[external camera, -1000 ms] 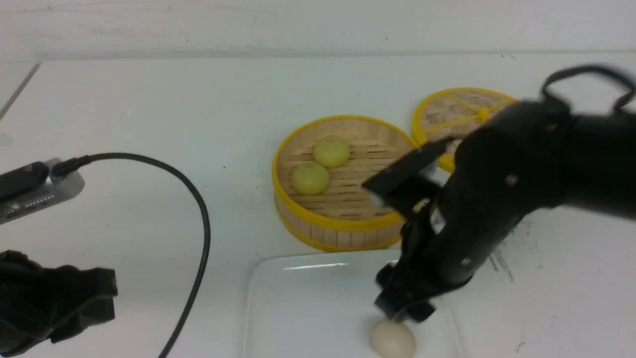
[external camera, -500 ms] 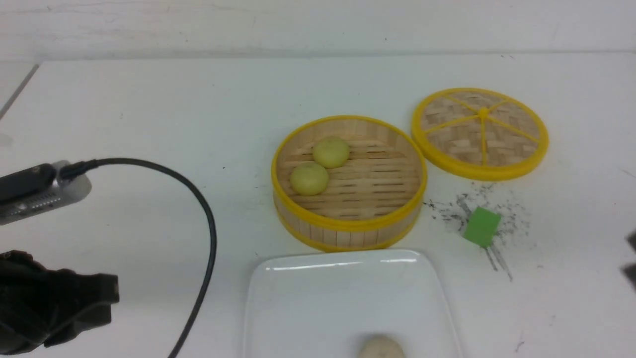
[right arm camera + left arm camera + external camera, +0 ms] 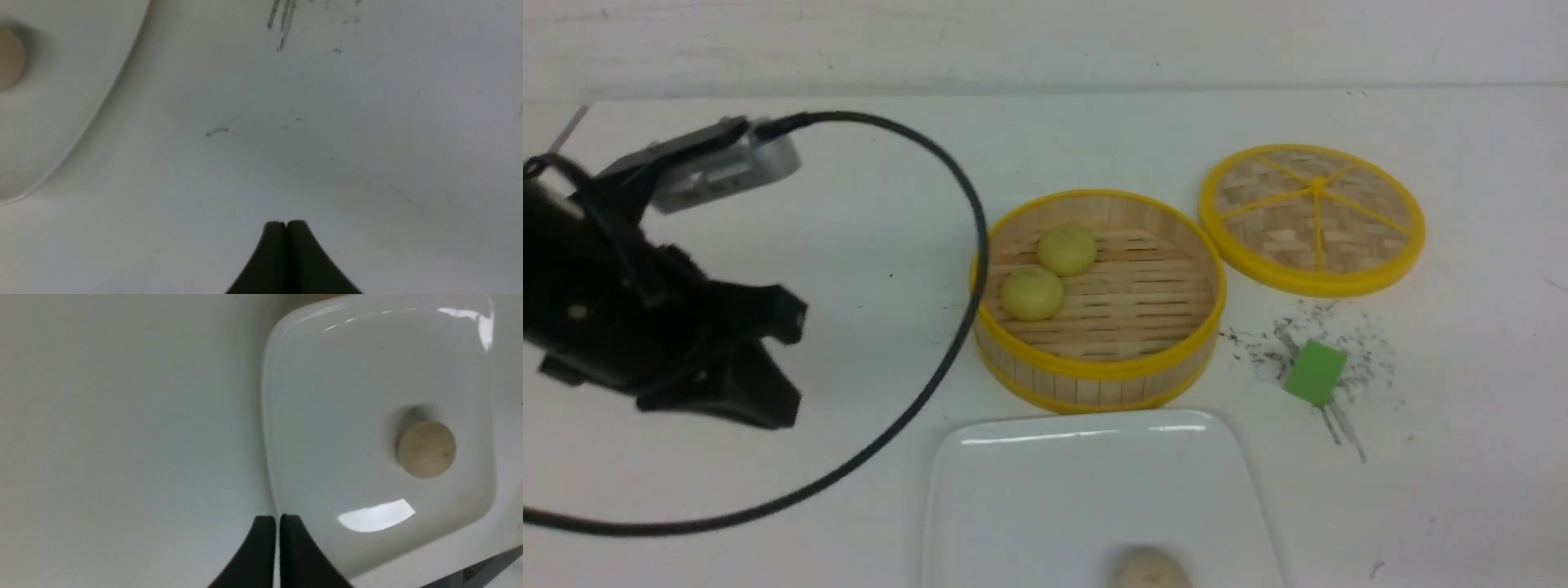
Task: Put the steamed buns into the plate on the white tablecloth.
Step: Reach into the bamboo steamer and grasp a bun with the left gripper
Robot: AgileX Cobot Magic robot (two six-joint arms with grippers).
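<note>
One off-white bun (image 3: 1150, 570) lies on the white plate (image 3: 1045, 498), near its front edge. Two yellow-green buns (image 3: 1032, 294) sit side by side in the round steamer basket (image 3: 1094, 377) just behind the plate, on the white surface (image 3: 849, 204). The left hand (image 3: 278, 521) hangs to the left of the plate, fingers pressed together, holding nothing. The right hand (image 3: 286, 225), also pressed together and empty, is above the scuffed surface beside the plate.

Three buns (image 3: 1031, 294), one plate (image 3: 1054, 490), basket (image 3: 1094, 371), lid (image 3: 1312, 219), cube (image 3: 1314, 372).

The black left arm (image 3: 596, 318) carries a silver camera (image 3: 727, 167) and black cable (image 3: 980, 253).
</note>
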